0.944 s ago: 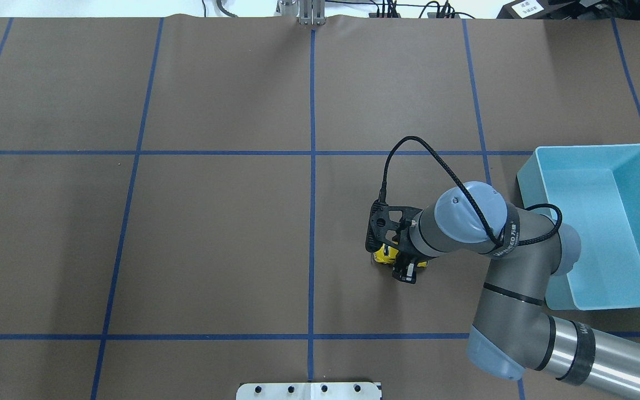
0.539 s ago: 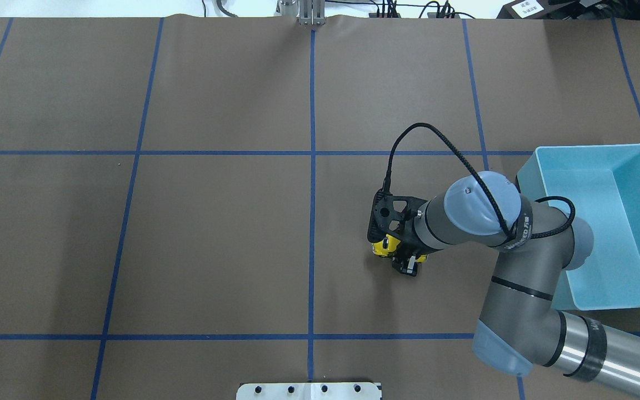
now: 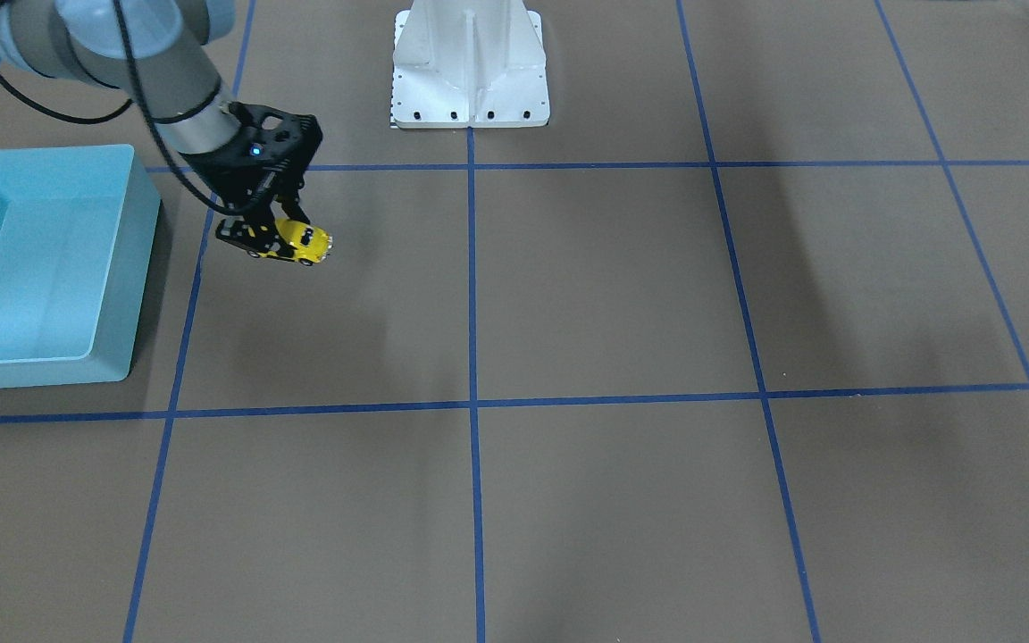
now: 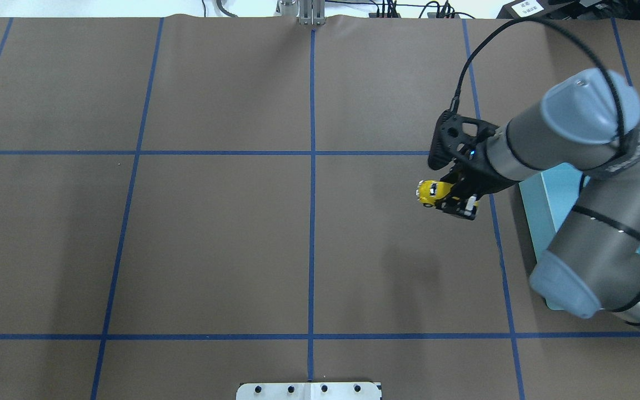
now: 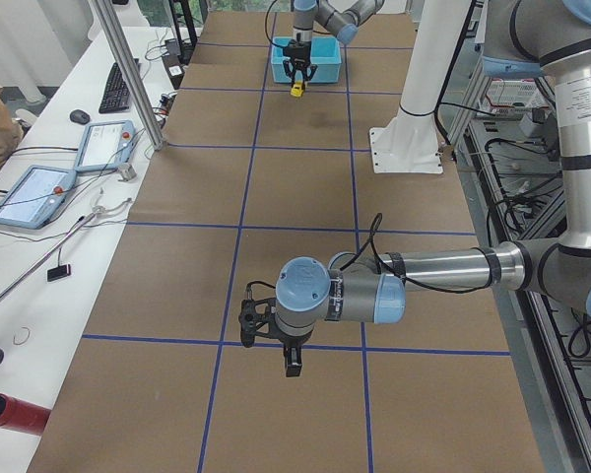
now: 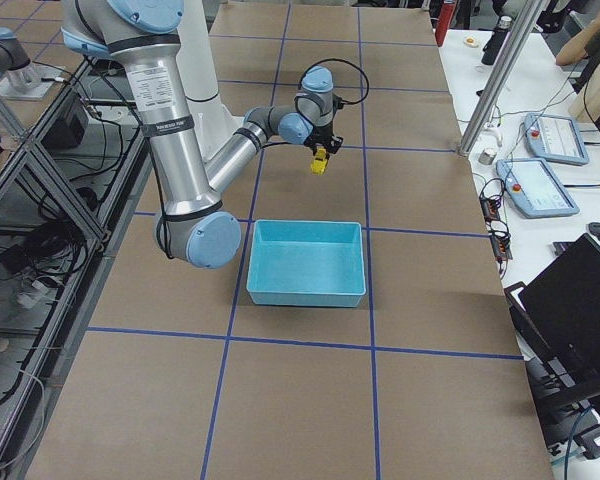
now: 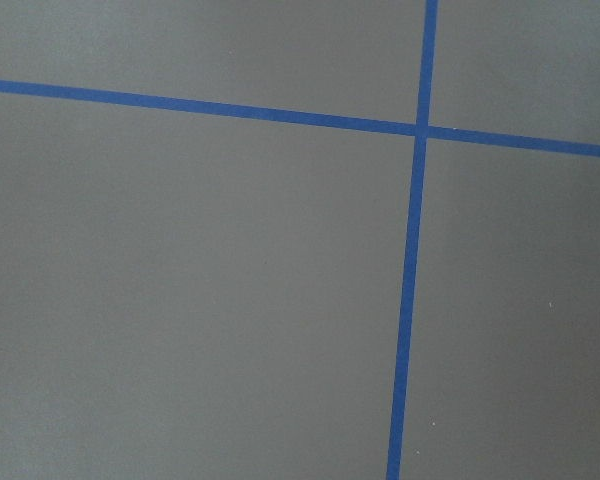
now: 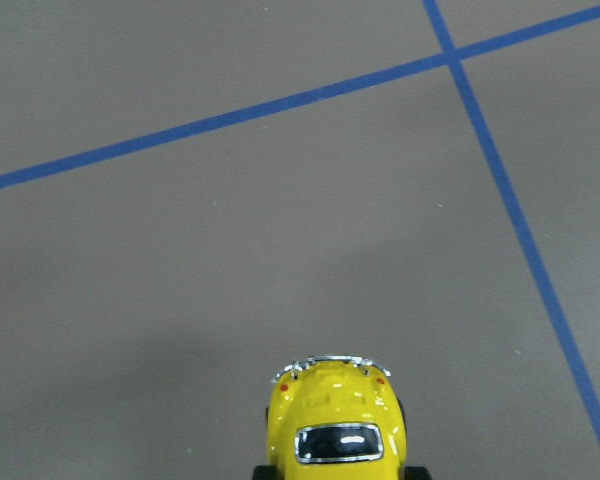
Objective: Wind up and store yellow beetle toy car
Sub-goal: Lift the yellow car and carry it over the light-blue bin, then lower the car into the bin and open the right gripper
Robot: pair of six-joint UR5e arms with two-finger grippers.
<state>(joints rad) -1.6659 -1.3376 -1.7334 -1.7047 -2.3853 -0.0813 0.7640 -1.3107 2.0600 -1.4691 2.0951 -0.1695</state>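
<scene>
Aloft, right tool (image 4: 455,199) around yellow car (image 4: 430,191)

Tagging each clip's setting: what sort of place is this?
Most likely a robotics lab workcell. A brown-covered table carries a blue tape grid, a white robot pedestal stands on it, and teach pendants lie on a side desk.

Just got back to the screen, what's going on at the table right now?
The right hand holds the yellow beetle toy car lifted off the table, close to the light blue bin but not yet over it. The bin looks empty. The left hand hangs above the table, far from both.
</scene>
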